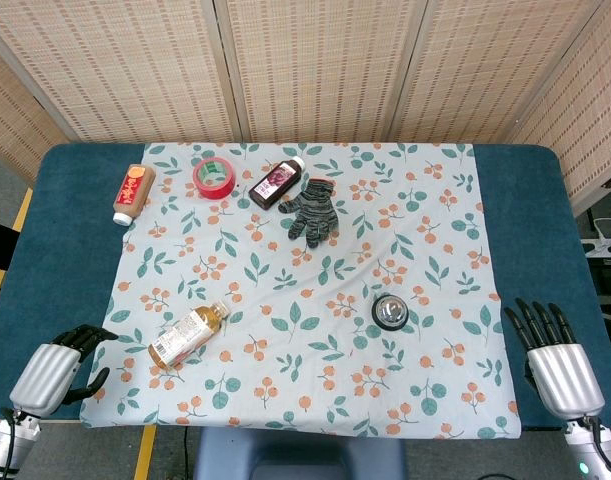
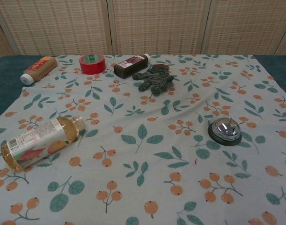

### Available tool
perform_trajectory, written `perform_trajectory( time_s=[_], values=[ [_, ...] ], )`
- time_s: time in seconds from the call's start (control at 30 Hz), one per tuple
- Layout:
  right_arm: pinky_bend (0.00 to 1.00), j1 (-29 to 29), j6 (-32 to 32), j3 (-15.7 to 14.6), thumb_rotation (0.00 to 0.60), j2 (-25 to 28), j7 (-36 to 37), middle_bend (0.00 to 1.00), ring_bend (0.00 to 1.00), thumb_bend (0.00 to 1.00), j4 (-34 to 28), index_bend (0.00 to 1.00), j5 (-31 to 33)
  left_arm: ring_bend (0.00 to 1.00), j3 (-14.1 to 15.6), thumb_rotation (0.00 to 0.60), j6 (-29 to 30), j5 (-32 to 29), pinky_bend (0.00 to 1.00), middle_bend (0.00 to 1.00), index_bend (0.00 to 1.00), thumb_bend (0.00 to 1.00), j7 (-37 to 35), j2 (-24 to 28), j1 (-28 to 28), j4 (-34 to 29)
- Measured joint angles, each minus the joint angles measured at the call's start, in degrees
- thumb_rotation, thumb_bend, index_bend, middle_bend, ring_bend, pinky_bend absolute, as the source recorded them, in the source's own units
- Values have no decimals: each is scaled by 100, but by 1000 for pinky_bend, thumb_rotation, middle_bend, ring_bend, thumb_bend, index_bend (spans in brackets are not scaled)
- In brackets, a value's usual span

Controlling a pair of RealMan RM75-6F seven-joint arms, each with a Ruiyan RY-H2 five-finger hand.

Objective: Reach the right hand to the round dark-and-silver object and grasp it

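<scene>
- The round dark-and-silver object (image 1: pixel 389 312), a domed chrome cap on a black base, probably a desk call bell, sits upright on the floral cloth (image 1: pixel 315 290) covering the blue padded surface (image 1: pixel 75 250). In the head view it lies at about 4 o'clock from the cloth centre.
- The right robot hand (image 1: pixel 557 362) rests at the surface edge, at roughly 4 o'clock from the object and well apart from it. It is released: fingers straight and spread, holding nothing. This posture suits a start position before the reach.
- The left robot hand (image 1: pixel 60 362) lies at the 8 o'clock corner, fingers loosely curled but apart, holding nothing. It is clear of the task zone, so it should not obstruct the reach.
- The clear plastic bottle of amber liquid (image 1: pixel 189 334) lies on its side at 7 o'clock.
- The red tape roll (image 1: pixel 213 178), the dark bottle with a maroon label (image 1: pixel 277 184), the grey knitted glove (image 1: pixel 313 211) and the brown bottle with a white cap (image 1: pixel 133 193) occupy the 11 to 12 o'clock edge, well apart from the object.
- Judgement: the reach has not begun. The path to the object appears unobstructed, and the low dome probably calls for a grasp from above.
</scene>
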Motion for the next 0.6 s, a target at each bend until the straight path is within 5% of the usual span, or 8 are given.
perform_trajectory(
  time_s=[0.33, 0.6],
  values=[
    [62, 84, -50, -1, 600, -137, 71, 0, 0, 1000, 221, 0, -175, 225, -8, 600, 64, -15, 364, 291, 290, 389, -22, 33, 25, -35],
    [12, 619, -160, 49, 600, -754, 585, 0, 0, 1000, 1238, 0, -849, 225, -44, 600, 176, 1, 364, 291, 293, 389, -178, 57, 51, -13]
  ],
)
